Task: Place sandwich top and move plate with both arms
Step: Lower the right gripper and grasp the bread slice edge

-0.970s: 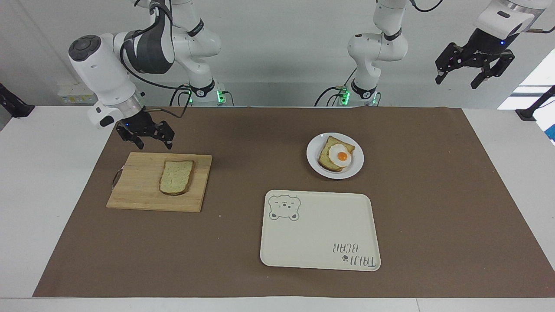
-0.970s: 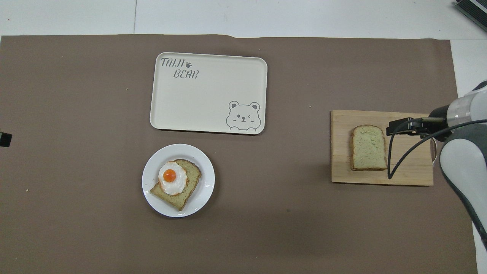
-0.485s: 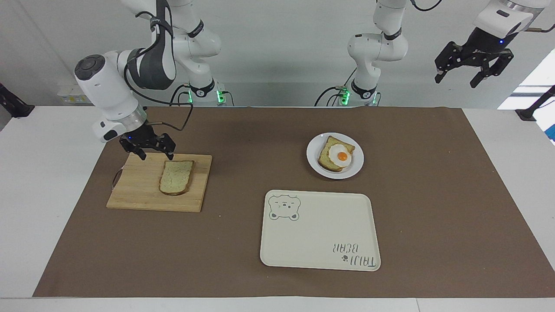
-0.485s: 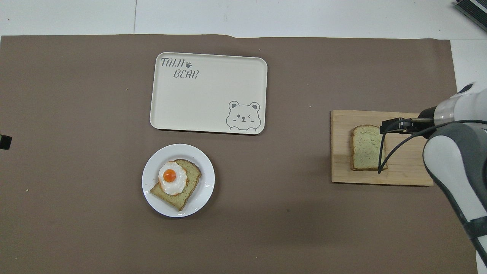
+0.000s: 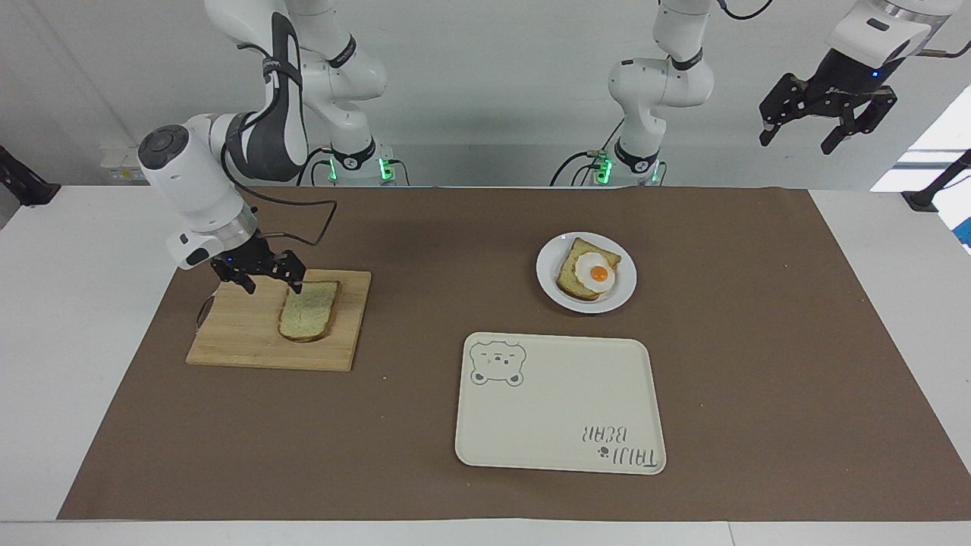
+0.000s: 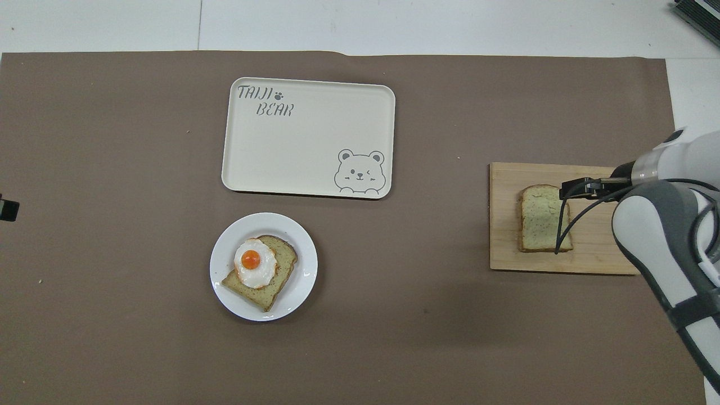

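Facing view: on the desk (image 5: 857, 318), the cream tray (image 5: 561, 447) lies farthest from the robots with nothing on it, and the wooden board (image 5: 243, 334) sits toward the right arm's end, carrying the sandwich top (image 5: 307, 312) flat on its surface. The plate (image 5: 548, 282), well apart from the board and nearer the left arm's end, holds toast with a fried egg (image 5: 593, 271). Over the last second the right end effector (image 5: 258, 273) has dropped toward the board but is still well above it and the slice, its fingers spread wide and empty. That suggests the pick of the bread is about to begin; nothing is gripped yet. The left end effector (image 5: 827, 121) waits high off that end of the desk, likewise spread.
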Robot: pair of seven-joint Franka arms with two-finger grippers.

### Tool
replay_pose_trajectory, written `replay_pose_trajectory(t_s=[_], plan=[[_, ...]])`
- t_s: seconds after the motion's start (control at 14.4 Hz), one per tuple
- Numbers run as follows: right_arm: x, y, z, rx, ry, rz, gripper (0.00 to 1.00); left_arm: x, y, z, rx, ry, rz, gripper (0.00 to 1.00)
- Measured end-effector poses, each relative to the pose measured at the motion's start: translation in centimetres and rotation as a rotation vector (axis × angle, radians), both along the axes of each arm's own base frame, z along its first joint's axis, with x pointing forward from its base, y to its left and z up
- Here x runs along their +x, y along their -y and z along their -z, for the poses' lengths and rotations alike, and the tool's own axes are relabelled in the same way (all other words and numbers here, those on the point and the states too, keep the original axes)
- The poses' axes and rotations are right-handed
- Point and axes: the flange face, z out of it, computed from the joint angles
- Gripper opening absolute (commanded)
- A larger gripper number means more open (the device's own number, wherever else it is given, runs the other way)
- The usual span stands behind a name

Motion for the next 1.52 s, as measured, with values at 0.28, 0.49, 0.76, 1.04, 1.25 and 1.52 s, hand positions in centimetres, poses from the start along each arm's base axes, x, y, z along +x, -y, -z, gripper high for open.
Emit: replay_pose_trajectory(t_s=[0.28, 0.49, 0.76, 1.04, 1.25, 1.52], plan=[[0.0, 0.5, 3.5, 0.044, -0.007, 0.006, 1.00, 0.0, 0.0, 0.0, 0.000, 0.000, 0.000, 1.00], [-0.8, 0.5, 5.4, 0.043, -0.025, -0.005, 1.00, 0.0, 0.0, 0.0, 0.000, 0.000, 0.000, 1.00], [-1.9, 2.2, 6.8, 0.044, -0.038, -0.014, 1.00, 0.0, 0.1, 0.0, 0.000, -0.001, 0.003, 1.00], [-3.0, 2.3, 8.6, 0.058, -0.042, 0.010, 1.00, -0.1, 0.4, 0.0, 0.000, -0.001, 0.008, 1.00], [-3.2, 2.3, 8.9, 0.060, -0.047, 0.011, 0.76, -0.1, 0.4, 0.1, 0.000, -0.003, 0.008, 1.00], [-3.4, 2.2, 9.4, 0.061, -0.058, 0.012, 0.66, -0.2, 0.4, 0.2, -0.001, -0.005, 0.009, 1.00]])
